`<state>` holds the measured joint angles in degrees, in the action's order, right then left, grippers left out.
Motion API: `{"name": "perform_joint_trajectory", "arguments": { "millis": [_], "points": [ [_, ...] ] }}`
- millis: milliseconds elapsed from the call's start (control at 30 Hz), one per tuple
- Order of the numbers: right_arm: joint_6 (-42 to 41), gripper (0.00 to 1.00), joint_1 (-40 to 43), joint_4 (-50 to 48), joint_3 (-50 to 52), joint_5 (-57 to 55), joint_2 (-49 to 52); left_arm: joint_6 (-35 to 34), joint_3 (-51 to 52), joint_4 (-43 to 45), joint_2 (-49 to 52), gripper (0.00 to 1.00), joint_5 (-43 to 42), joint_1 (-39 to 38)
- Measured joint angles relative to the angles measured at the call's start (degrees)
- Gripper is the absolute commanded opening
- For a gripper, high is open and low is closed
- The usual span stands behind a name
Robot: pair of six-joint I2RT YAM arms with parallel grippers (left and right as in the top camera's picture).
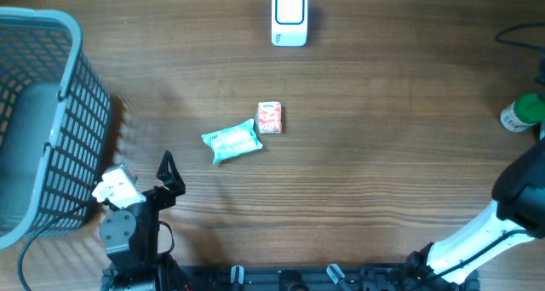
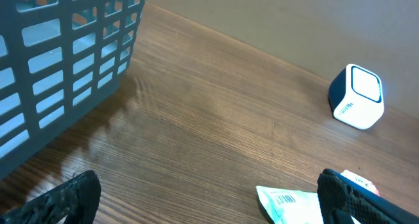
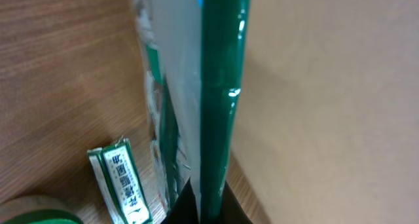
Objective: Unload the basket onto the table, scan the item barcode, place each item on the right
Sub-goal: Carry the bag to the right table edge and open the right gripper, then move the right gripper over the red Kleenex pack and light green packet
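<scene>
Clenches the right hand (image 3: 196,207) on one flat, glossy, green-edged packet (image 3: 219,86) near the wood-grain tabletop's (image 1: 383,112) right edge, well apart from the one white cube scanner (image 1: 289,17) at the far middle. Holds the left hand (image 2: 209,207) released and empty near one slatted grey plastic basket (image 1: 51,112). Shows two crinkly packs mid-tabletop, just beside each other: teal pouch (image 1: 232,143), small pink pack (image 1: 269,117).

The brown wooden desk (image 1: 383,172) carries a grey plastic lattice basket (image 1: 81,146) at its left edge and a white cube-shaped barcode scanner (image 1: 289,17) at its far edge. Near the middle lie a light blue plastic packet (image 1: 232,143) and, just beside it, a small pink-and-white packet (image 1: 269,117).
</scene>
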<state>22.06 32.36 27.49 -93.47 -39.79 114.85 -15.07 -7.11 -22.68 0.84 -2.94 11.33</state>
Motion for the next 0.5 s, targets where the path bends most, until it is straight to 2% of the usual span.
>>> {"name": "perform_joint_trajectory", "arguments": {
  "millis": [33, 67, 100, 133, 267, 367, 433, 500],
  "points": [
    [-0.57, 0.38, 0.39, 0.87, 0.00, 1.16, 0.00, 0.00, 0.00, -0.02, 0.00, 1.00, 0.02, 0.00],
    [-1.36, 0.66, 0.59, 2.49, 0.00, 3.39, 0.00, 0.00, 0.02, -0.02, 0.00, 1.00, 0.02, 0.00],
    [-2.54, 0.84, 0.52, 3.32, 0.00, 4.96, 0.00, 0.00, 0.00, -0.02, 0.00, 1.00, 0.02, 0.00],
    [-3.54, 0.98, 0.39, 3.91, 0.00, 5.77, 0.00, 0.02, 0.00, 0.00, 0.00, 1.00, 0.00, 0.00],
    [-10.45, 1.00, -1.75, 6.45, 0.11, 9.44, -0.87, 0.02, 0.00, -0.02, 0.00, 1.00, 0.02, 0.00],
    [-15.45, 1.00, -4.83, 6.99, 0.35, 13.94, -6.19, 0.00, 0.00, -0.02, 0.00, 1.00, 0.02, 0.00],
    [-20.37, 1.00, -9.84, 11.23, 0.31, 24.79, -16.02, 0.02, 0.00, 0.00, 0.00, 1.00, 0.02, 0.00],
    [-27.45, 1.00, -16.83, 16.00, -0.04, 41.22, -22.75, 0.02, 0.02, -0.04, 0.00, 1.00, 0.00, 0.00]
  ]
}}
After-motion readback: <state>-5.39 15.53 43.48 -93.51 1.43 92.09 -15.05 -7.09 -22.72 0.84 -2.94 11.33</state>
